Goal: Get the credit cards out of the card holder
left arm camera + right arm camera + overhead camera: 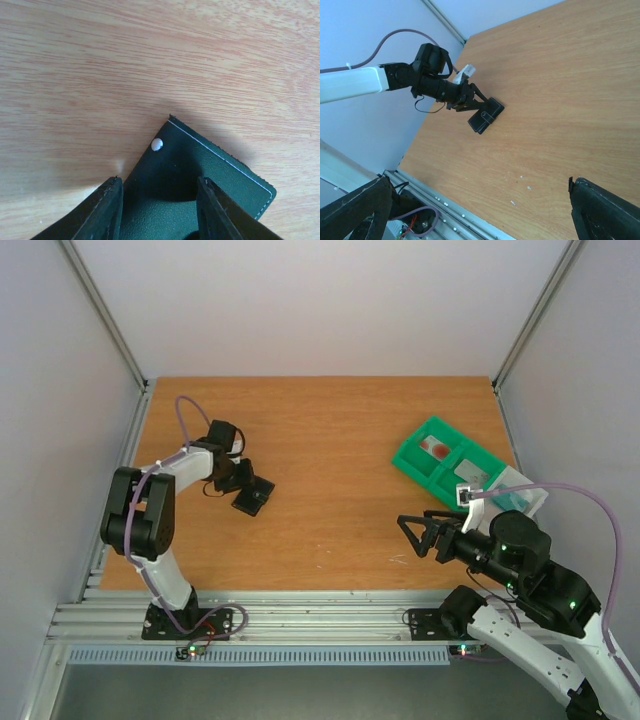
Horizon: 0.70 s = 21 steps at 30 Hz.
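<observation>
Straddling the card holder [200, 170] with the left end effector [160, 181], likely to pin it; clamped or not, cannot tell. Holding right end effector [410, 537] spread wide, lower right.

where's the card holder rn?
In the top view, the card holder lies on the left half of the table, between the fingers of the left claw. It is far from the green tray at the right rear.

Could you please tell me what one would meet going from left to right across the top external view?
left arm → card holder → green tray
</observation>
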Tool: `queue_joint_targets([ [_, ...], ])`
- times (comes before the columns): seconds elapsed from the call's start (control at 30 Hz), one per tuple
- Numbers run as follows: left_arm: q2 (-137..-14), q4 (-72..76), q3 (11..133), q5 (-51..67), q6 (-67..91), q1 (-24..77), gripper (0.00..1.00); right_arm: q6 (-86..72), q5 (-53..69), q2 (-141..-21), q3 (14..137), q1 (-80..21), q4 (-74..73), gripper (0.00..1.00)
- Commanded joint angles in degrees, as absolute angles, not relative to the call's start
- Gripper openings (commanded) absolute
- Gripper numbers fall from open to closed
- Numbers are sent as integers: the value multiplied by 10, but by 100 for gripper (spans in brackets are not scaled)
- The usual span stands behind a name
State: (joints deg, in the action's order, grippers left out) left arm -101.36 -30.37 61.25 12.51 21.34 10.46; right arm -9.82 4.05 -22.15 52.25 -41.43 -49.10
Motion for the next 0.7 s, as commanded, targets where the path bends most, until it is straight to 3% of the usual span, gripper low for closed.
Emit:
queue_joint_targets([
  [0.0,-1029,-272,600,166,200,108,41,-89,33,-221,518,-418,-494,96],
  [0.4,-1005,-236,540,237,217,174,38,-87,38,-225,507,-418,-508,84],
  [0.67,-956,-197,477,288,279,217,37,-102,51,-244,493,-418,-514,83],
])
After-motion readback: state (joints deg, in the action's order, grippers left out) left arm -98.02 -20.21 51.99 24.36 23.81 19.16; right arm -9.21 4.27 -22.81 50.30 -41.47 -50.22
